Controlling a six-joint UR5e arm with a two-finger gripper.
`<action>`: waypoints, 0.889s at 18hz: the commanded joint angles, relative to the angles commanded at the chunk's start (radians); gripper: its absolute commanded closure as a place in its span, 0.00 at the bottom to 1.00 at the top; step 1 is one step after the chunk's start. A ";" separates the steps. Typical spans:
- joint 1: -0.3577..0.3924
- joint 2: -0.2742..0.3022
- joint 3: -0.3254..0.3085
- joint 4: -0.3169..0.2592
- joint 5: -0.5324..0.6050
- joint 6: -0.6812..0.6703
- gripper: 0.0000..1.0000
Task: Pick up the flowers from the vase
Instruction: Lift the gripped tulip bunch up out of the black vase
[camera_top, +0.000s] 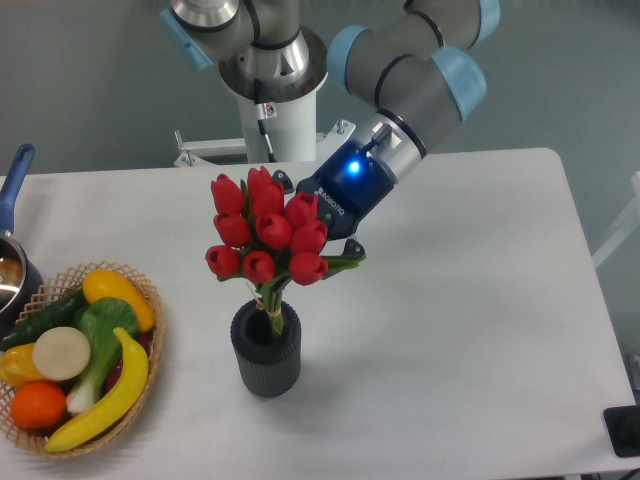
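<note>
A grey and light-blue robot arm reaches down from the far side toward the middle of the white tabletop. Its black claw, marked by a glowing blue light on the wrist, is clamped on the bunch of red tulips with green stems and leaves; the fingers are largely hidden behind the blooms, with one dark fingertip showing at the right beside a green leaf. The bunch is raised and tilted slightly, its blooms well above the small dark grey ribbed cylindrical vase. The lower stems, bound with pale twine, sit at the vase's round mouth; whether the stem tips are inside the mouth cannot be told. The vase stands upright on the tabletop, near the front and left of centre. At the near left lies a round wicker basket holding a yellow banana, an orange, a yellow pepper and green vegetables. A pot with a blue handle is cut off by the left edge.
</note>
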 joint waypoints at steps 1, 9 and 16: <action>-0.005 0.009 0.000 0.002 0.000 -0.024 0.49; -0.002 0.019 0.037 0.000 -0.023 -0.103 0.49; 0.002 0.015 0.087 0.000 -0.026 -0.195 0.49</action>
